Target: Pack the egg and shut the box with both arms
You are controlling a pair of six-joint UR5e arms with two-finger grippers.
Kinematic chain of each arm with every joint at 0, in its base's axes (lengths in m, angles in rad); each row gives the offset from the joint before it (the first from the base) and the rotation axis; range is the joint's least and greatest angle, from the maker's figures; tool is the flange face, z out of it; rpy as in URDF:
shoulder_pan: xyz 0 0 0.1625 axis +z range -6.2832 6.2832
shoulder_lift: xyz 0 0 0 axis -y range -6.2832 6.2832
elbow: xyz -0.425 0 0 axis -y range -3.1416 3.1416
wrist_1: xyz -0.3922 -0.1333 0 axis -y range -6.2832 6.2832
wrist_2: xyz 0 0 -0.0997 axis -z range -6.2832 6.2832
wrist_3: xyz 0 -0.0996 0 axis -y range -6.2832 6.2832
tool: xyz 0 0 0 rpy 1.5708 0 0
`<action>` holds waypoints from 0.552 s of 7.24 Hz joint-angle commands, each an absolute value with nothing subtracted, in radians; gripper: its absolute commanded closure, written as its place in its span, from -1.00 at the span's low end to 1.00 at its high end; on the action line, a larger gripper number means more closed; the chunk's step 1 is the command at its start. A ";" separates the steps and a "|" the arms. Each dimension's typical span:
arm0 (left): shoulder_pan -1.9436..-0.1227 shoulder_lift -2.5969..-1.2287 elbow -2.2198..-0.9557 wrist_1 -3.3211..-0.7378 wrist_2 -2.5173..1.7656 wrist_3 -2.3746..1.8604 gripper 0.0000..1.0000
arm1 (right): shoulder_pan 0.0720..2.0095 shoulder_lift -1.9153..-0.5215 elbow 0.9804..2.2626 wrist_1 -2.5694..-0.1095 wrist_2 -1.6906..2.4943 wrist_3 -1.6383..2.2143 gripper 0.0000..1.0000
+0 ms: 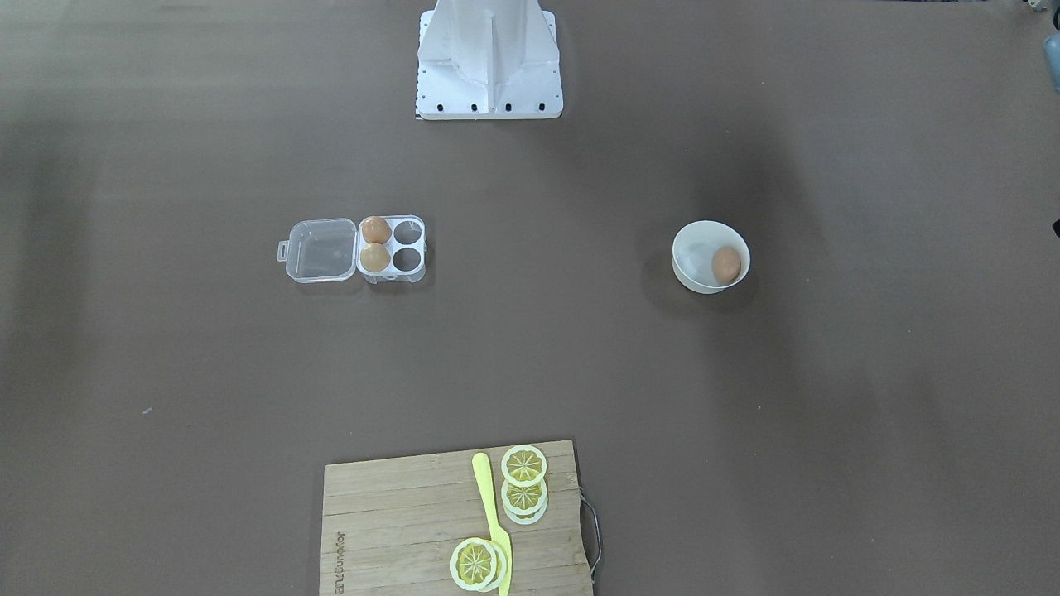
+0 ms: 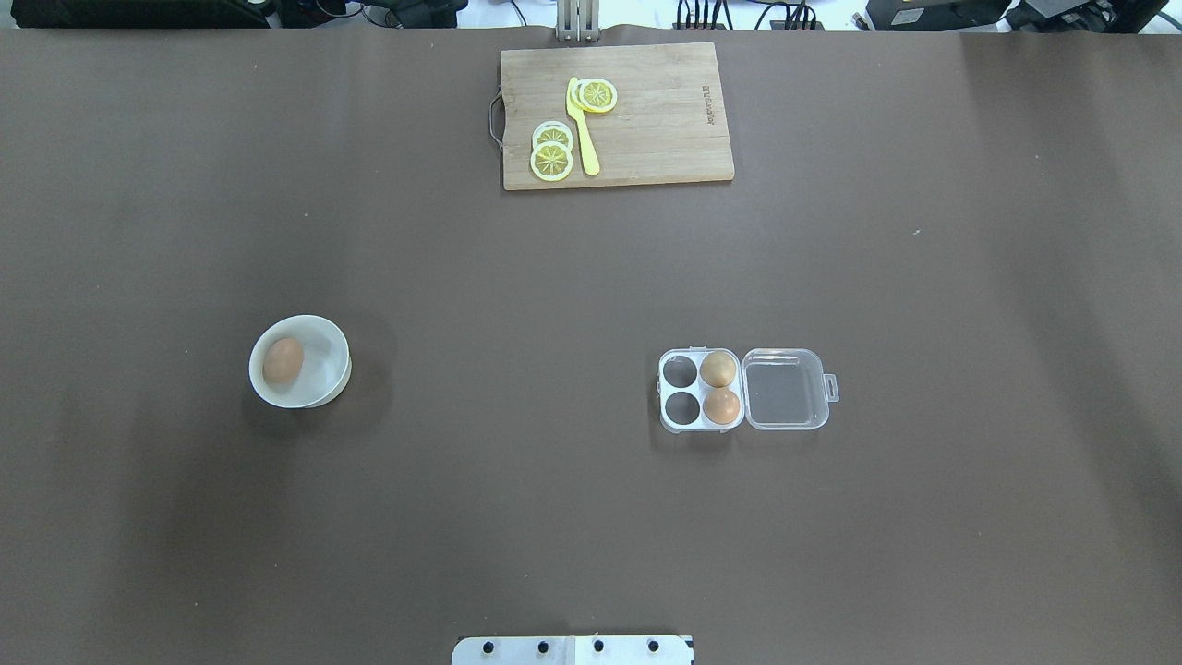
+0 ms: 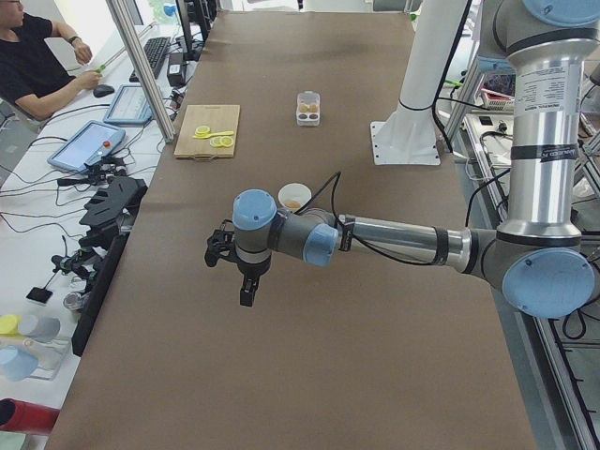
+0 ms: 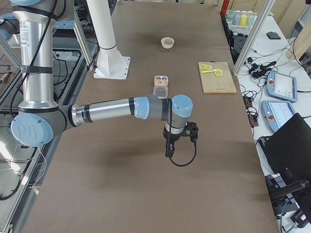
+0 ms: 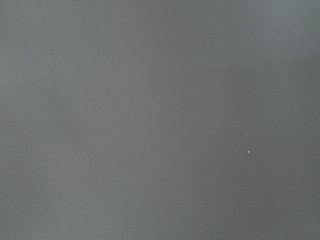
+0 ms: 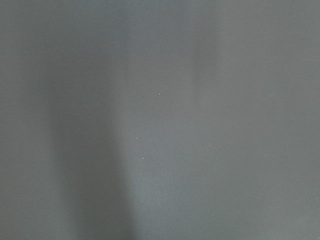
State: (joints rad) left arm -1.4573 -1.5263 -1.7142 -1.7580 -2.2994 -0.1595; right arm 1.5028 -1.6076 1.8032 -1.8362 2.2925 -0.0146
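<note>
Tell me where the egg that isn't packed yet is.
In the overhead view the egg lies inside the white bowl on the robot's left side, well apart from the box on the right.

Got the right arm (image 4: 107, 110) stretched out over the brown surface (image 4: 121, 194), gripper (image 4: 168, 153) pointing down, open box (image 4: 161, 87) just past the arm, bowl (image 4: 167, 42) way back, cutting board (image 4: 218, 80) off to the side.

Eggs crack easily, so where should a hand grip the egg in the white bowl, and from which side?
Probably across its narrow middle, from straight above: the egg lies on its side in the bowl, whose wall blocks sideways approach.
</note>
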 commanded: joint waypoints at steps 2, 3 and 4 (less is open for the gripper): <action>-1.457 -1.528 -1.715 -1.756 -2.301 -0.160 -0.97 | 1.503 -1.608 1.804 -1.836 2.295 -0.014 -1.00; -1.457 -1.526 -1.715 -1.756 -2.299 -0.160 -0.97 | 1.502 -1.608 1.804 -1.836 2.295 -0.014 -1.00; -1.457 -1.526 -1.715 -1.758 -2.299 -0.160 -0.97 | 1.503 -1.608 1.804 -1.836 2.296 -0.014 -1.00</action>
